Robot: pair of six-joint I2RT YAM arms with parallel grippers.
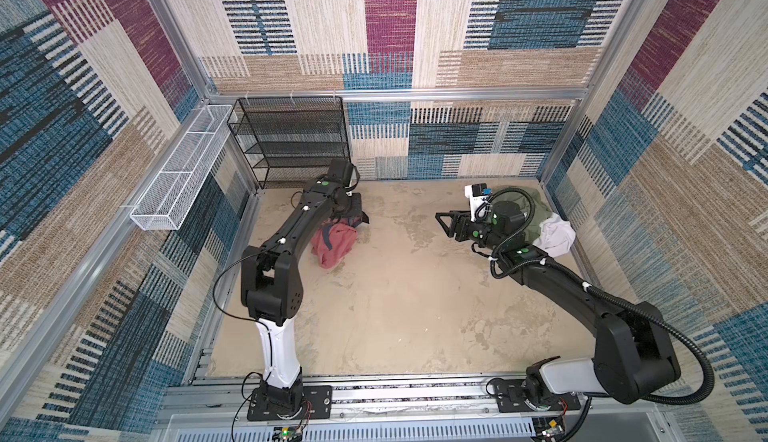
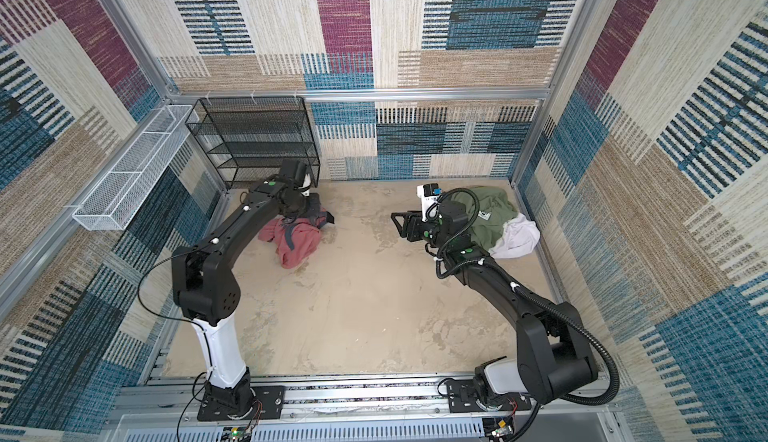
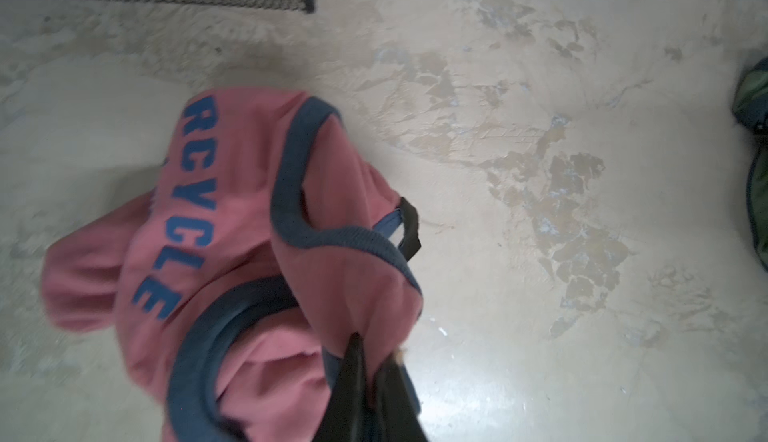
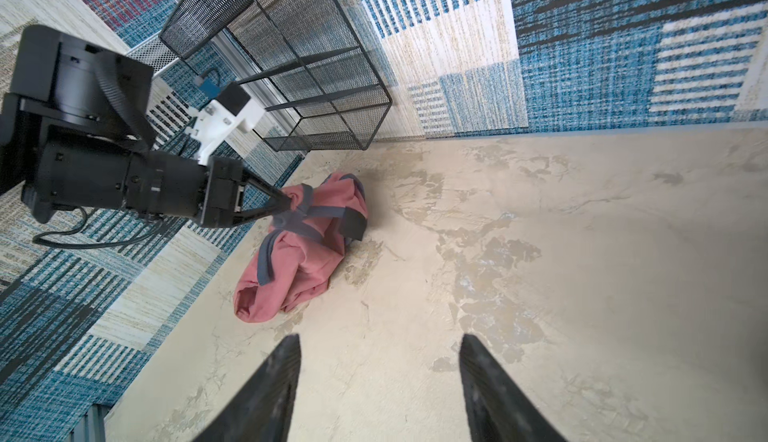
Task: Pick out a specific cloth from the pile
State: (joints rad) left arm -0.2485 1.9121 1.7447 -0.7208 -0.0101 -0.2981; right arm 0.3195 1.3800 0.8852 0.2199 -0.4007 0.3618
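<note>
The step in hand looks like carrying the chosen cloth (image 4: 299,261) away now that it is apart from the pile (image 2: 498,224). To do it well, the left gripper (image 4: 286,205) should keep its pinch tight and rise straight up until the drooping bulk leaves the worktop (image 1: 395,294). Only then should it travel, so the fabric does not drag or slip out. The hold is on a small bunch of salmon-red fabric, so I would expect a jerk to pull it free. The black mesh rack (image 1: 291,141) stands close by at about 11 o'clock from the cloth in both top views and is best avoided.

The left gripper is closed hard on that fabric. In both top views the rest of the salmon-red cloth sags from the gripper toward 7 o'clock and rests on the worktop. The cloth lies at 9 o'clock from the pile, well apart from it. There the olive garment (image 1: 536,201) and the white garment (image 1: 555,234) lie together by the right wall.

The right gripper (image 4: 380,336) is spread partway open and holds nothing. It sits just beside the pile and points toward 9 o'clock.
</note>
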